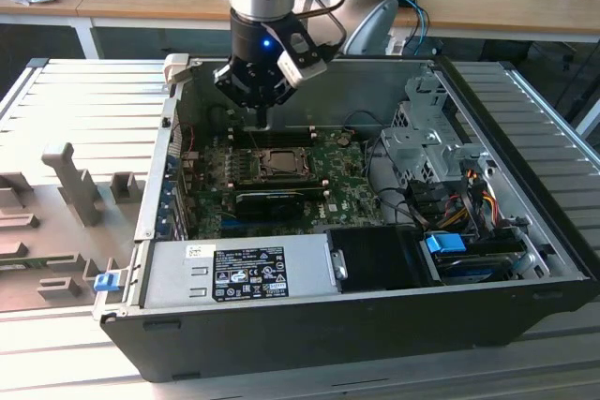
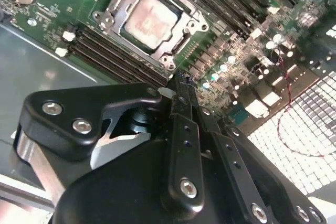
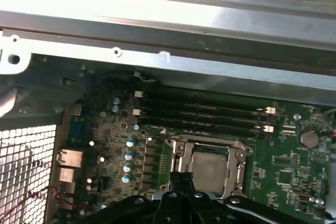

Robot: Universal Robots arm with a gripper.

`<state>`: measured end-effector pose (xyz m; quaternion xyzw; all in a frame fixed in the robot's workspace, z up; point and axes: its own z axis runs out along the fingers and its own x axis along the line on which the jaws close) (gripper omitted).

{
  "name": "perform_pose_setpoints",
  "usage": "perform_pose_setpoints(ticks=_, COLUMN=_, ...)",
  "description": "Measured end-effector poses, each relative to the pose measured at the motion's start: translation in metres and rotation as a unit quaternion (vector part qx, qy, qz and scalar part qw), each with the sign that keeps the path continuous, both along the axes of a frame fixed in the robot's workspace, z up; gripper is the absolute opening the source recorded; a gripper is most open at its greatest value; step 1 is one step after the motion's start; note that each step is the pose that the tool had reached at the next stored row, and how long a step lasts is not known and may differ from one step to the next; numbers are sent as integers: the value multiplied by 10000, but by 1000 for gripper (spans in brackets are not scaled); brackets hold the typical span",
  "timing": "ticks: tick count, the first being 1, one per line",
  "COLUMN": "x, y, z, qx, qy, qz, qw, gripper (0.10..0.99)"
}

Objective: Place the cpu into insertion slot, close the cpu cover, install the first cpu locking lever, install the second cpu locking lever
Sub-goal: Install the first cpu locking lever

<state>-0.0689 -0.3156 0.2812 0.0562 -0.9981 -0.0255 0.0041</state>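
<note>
The cpu [image 2: 152, 20] lies flat in the insertion slot [image 2: 185, 39], its silver-grey face up. The cpu cover [image 2: 122, 4] lies down around it as a silvery frame, and the chip shows through the square cut-out. In the first wrist view the cpu [image 3: 209, 167] sits inside the cover [image 3: 181, 153]. My gripper [image 2: 177, 78] is shut with nothing between its fingers, its tip just off one corner of the socket. In the exterior view the gripper [image 1: 265, 125] hangs above the far edge of the socket [image 1: 281, 164]. I cannot make out the locking levers.
The green board [image 1: 337, 170] lies inside an open black computer case [image 1: 375, 325]. Long black memory slots [image 3: 205, 119] run beside the socket. A long black card [image 1: 281, 199] lies in front of it. A drive cage with cables [image 1: 441, 166] stands on the exterior view's right.
</note>
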Motion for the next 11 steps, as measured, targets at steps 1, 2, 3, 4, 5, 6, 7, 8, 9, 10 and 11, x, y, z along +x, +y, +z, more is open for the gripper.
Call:
perform_pose_setpoints(ticks=1, x=-29, y=0, z=-3, qx=0, qy=0, qz=-4, qw=10000, gripper=106)
perform_pose_setpoints(ticks=2, x=-57, y=0, z=-4, qx=0, qy=0, qz=-5, qw=10000, gripper=106)
perform_pose_setpoints(ticks=3, x=-89, y=0, z=-5, qx=0, qy=0, qz=-4, qw=10000, gripper=106)
perform_pose_setpoints(ticks=4, x=-115, y=0, z=-6, qx=0, qy=-1, qz=-3, qw=10000, gripper=106)
perform_pose_setpoints(ticks=5, x=-156, y=0, z=-7, qx=0, qy=-1, qz=-4, qw=10000, gripper=106)
perform_pose_setpoints(ticks=6, x=-186, y=0, z=-10, qx=0, qy=-2, qz=-5, qw=10000, gripper=106)
perform_pose_setpoints(ticks=7, x=-244, y=0, z=-19, qx=0, qy=-3, qz=-4, qw=10000, gripper=106)
perform_pose_setpoints(ticks=8, x=-302, y=2, z=-41, qx=2, qy=-6, qz=-5, qw=10000, gripper=106)
perform_pose_setpoints(ticks=9, x=-343, y=7, z=-69, qx=1, qy=-6, qz=-4, qw=10000, gripper=106)
perform_pose_setpoints(ticks=10, x=-368, y=25, z=-100, qx=0, qy=-6, qz=-5, qw=10000, gripper=106)
perform_pose_setpoints(ticks=11, x=-370, y=40, z=-113, qx=-1, qy=-6, qz=-5, qw=10000, gripper=106)
